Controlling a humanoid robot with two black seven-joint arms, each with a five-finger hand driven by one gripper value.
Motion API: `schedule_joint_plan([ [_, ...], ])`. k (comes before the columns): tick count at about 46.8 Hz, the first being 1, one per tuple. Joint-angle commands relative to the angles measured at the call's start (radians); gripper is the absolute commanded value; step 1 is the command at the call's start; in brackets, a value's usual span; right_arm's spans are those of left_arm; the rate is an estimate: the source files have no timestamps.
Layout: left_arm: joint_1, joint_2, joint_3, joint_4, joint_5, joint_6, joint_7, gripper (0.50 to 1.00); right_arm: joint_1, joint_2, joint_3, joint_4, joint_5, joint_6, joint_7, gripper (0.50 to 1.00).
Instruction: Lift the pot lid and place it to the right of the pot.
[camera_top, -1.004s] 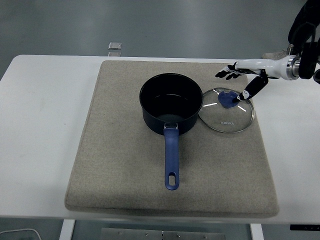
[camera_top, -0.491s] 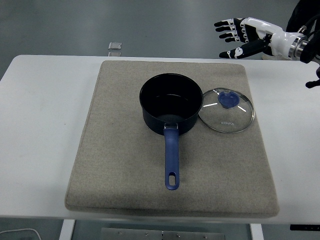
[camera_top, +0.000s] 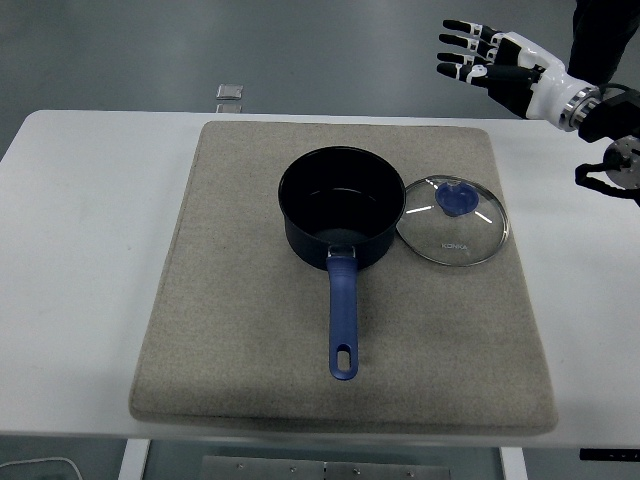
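A dark blue pot (camera_top: 341, 208) with a long blue handle (camera_top: 342, 316) stands open on the grey mat (camera_top: 230, 330). The glass lid (camera_top: 453, 235) with a blue knob (camera_top: 457, 199) lies flat on the mat just right of the pot, its edge touching or almost touching the pot. My right hand (camera_top: 487, 62) is raised at the top right, above and behind the table's far edge, well clear of the lid, fingers spread and holding nothing. My left arm is not in view.
A small grey square object (camera_top: 230, 93) lies beyond the table's far edge at the upper left. The white table (camera_top: 80, 250) surrounds the mat on all sides.
My right hand has let go of the lid's knob, lifted up and back away from it, and its fingers have stayed about as open as before. The lid stays where it lay.
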Motion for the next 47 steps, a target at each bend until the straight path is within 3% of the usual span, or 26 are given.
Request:
schedule_joint_plan([
  [1, 0.001, 0.000, 0.000, 0.000, 0.000, 0.000, 0.000, 1.000, -0.012, 0.007, 0.000, -0.003, 0.123, -0.022, -0.055, 0.901],
  [5, 0.001, 0.000, 0.000, 0.000, 0.000, 0.000, 0.000, 1.000, -0.032, 0.030, 0.001, -0.007, 0.223, -0.045, -0.075, 0.903],
  [13, 0.001, 0.000, 0.000, 0.000, 0.000, 0.000, 0.000, 1.000, -0.066, 0.051, 0.003, -0.019, 0.254, -0.076, -0.075, 0.903],
  [47, 0.001, 0.000, 0.000, 0.000, 0.000, 0.000, 0.000, 1.000, -0.081, 0.041, 0.024, -0.035, 0.234, -0.074, -0.032, 0.924],
])
